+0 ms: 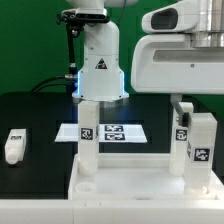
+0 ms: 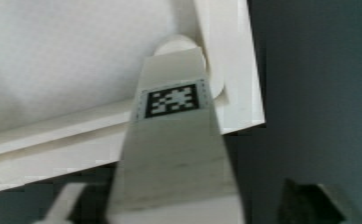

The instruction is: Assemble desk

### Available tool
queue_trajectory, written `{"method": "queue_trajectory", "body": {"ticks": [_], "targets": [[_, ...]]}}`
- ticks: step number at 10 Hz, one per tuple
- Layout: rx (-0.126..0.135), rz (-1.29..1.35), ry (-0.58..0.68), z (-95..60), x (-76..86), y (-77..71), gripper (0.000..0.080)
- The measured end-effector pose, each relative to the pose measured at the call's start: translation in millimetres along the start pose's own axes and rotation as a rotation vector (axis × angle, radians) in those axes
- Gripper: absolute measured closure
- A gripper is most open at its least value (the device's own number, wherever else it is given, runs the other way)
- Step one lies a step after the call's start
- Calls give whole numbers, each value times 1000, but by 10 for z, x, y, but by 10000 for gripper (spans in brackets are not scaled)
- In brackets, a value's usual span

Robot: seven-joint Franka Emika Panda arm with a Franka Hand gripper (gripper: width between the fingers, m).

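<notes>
Four white legs are counted. Three are stood upright at the one desk top (image 1: 135, 190): a left leg (image 1: 87, 135), a far right leg (image 1: 181, 125) and a near right leg (image 1: 201, 145). One loose leg (image 1: 13, 146) is laid on the black table (image 1: 40, 115). One marker board (image 1: 112, 132) is seen before the robot base (image 1: 100, 65). The gripper (image 2: 187, 198) is partly open and closing, and a leg is framed between its fingers (image 2: 64, 205) without being touched.

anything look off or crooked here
Nothing broken or crooked: a standing leg and a second standing leg sit upright on the desk top. Only a loose leg lies on the table at the exterior view's left, apart from the top.
</notes>
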State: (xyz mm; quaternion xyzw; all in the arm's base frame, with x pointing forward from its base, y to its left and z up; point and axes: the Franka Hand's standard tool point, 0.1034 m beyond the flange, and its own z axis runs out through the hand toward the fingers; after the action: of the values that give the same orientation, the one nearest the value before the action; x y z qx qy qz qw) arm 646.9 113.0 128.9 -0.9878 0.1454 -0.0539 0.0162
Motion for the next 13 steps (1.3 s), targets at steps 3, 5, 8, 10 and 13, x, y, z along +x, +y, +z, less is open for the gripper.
{"method": "queue_trajectory", "body": {"ticks": [3,5,8,10,13], "targets": [[-10,275,4,9,-8,26,514],[-32,585,28,4,-76,29,514],[48,1024,-24,11,-79,72,514],[80,1201,-51,15,-82,118,512],[49,1085,-48,24,-112,117,302]]}}
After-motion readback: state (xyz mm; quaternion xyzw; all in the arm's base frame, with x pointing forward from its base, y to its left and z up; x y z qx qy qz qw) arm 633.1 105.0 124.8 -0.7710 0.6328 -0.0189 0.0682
